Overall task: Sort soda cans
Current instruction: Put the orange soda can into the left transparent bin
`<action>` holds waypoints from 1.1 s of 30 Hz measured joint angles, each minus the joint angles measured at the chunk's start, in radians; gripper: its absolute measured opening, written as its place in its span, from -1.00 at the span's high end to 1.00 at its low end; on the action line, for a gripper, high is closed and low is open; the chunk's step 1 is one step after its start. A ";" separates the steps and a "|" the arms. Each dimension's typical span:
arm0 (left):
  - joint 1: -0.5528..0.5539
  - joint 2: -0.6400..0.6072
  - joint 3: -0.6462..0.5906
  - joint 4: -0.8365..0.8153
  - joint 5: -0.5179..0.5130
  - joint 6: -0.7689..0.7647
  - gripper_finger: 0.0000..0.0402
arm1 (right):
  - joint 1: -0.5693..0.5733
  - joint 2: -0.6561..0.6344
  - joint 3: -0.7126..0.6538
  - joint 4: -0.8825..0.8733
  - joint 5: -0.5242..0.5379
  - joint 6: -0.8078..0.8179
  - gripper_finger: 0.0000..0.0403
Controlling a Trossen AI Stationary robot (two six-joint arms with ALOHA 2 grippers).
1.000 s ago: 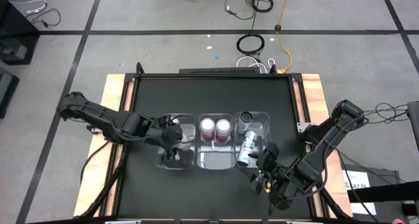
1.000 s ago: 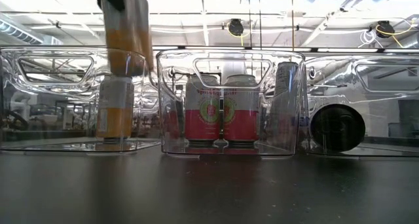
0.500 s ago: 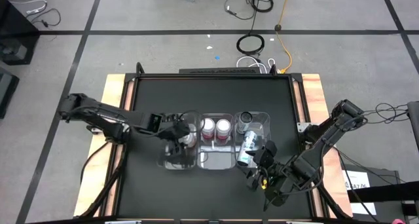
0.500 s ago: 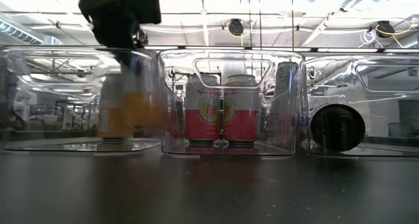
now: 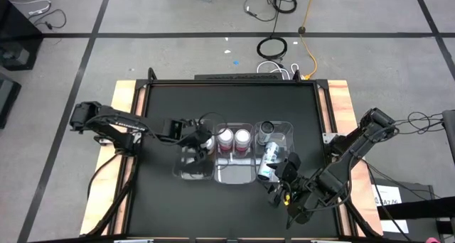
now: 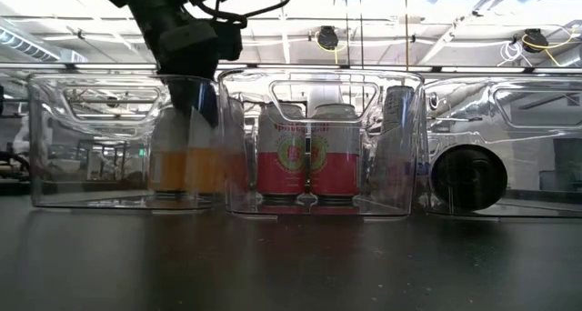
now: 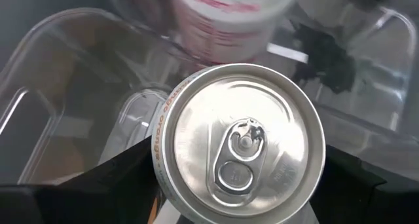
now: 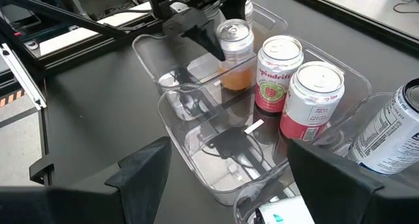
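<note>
My left gripper (image 5: 202, 138) is shut on an orange-sided can (image 7: 239, 142) inside the clear left bin (image 5: 186, 168). That can also shows in the right wrist view (image 8: 236, 54). In the low view the orange (image 6: 182, 161) spreads wider than one can, and I cannot pick out a second orange can. Two red cans (image 5: 226, 138) (image 5: 242, 138) stand upright in the middle bin. In the right bin one dark can (image 5: 266, 129) stands and another (image 5: 270, 158) lies on its side. My right gripper (image 5: 284, 175) is open and empty by the right bin's near end. My left gripper pinches the orange can between its two fingers (image 7: 127, 178) on opposite sides of the can's wall, just under the top rim (image 7: 160, 158). The fingers come from above, pointing down. The can is upright and low in the bin. I cannot tell whether its bottom touches the floor.
Three clear bins stand side by side at the table's middle; the left bin's wall (image 6: 36, 138) and the middle bin's wall (image 6: 227, 138) close in around the held can. Bare black tabletop (image 5: 227, 104) lies on the far side and near the front edge.
My left gripper has gone down into the left bin and toward the table's right with the orange can, which stays upright. The can has dropped from above the bin's rim to low inside it. The left bin has shifted, its left wall now closer to the middle bin.
</note>
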 joint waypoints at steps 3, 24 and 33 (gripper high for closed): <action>0.014 0.000 -0.001 0.000 -0.016 -0.035 -0.58 | 0.000 0.000 0.000 0.000 0.000 -0.005 -0.48; 0.018 0.003 0.026 -0.031 -0.133 -0.464 -0.58 | 0.003 0.000 0.000 -0.001 -0.010 -0.049 -0.48; 0.019 0.003 0.027 -0.049 -0.215 -0.509 -0.58 | 0.003 0.000 0.000 -0.006 -0.053 -0.061 -0.48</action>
